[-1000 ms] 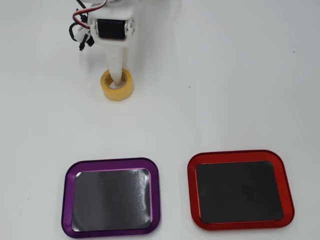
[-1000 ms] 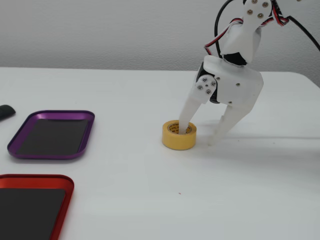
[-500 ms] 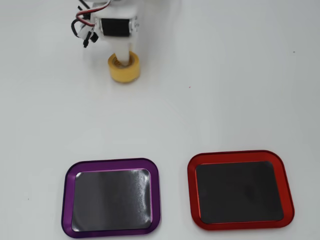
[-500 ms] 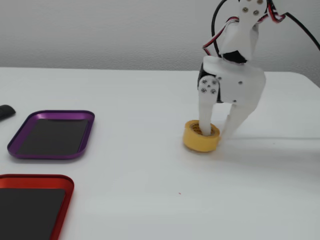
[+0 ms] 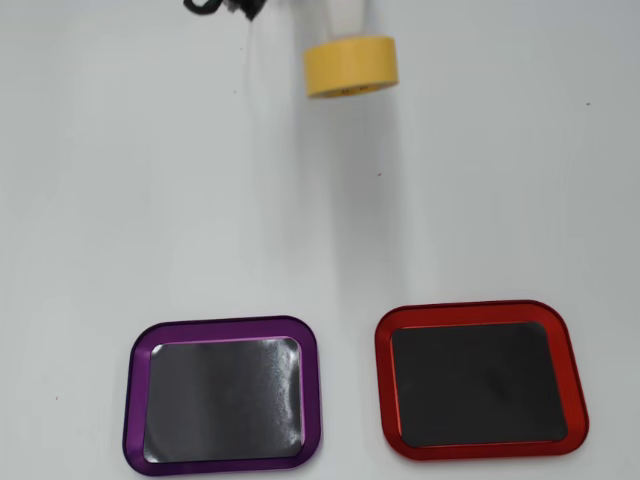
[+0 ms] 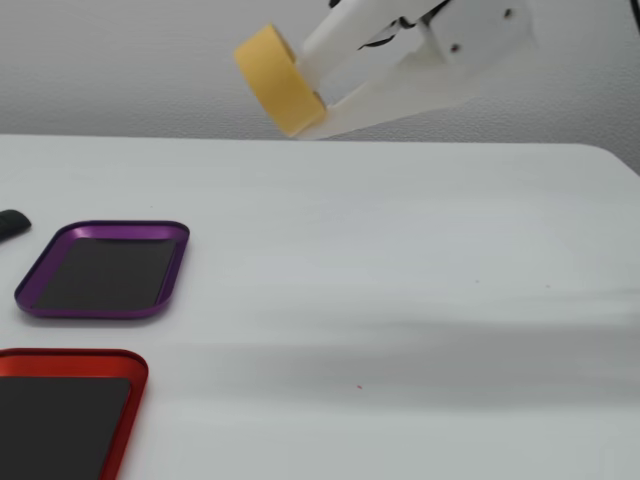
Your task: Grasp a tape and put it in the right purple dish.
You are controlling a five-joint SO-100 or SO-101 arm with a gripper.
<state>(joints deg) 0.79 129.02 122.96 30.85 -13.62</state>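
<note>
The yellow tape roll (image 5: 351, 66) hangs in the air, held by my white gripper (image 5: 349, 45) at the top of the overhead view. In the fixed view the tape (image 6: 272, 78) is high above the table, tilted, with my gripper (image 6: 303, 100) shut on it, one finger through the core and one outside. The purple dish (image 5: 222, 325) lies empty at the lower left of the overhead view, far from the tape. In the fixed view the purple dish (image 6: 100, 312) lies at the left, well below and left of the gripper.
A red-rimmed tray (image 5: 480, 308) of the same shape lies right of the purple one in the overhead view, and in front of it in the fixed view (image 6: 70, 356). A small dark object (image 6: 10, 224) sits at the left edge. The white table (image 6: 420, 300) ends at the far right.
</note>
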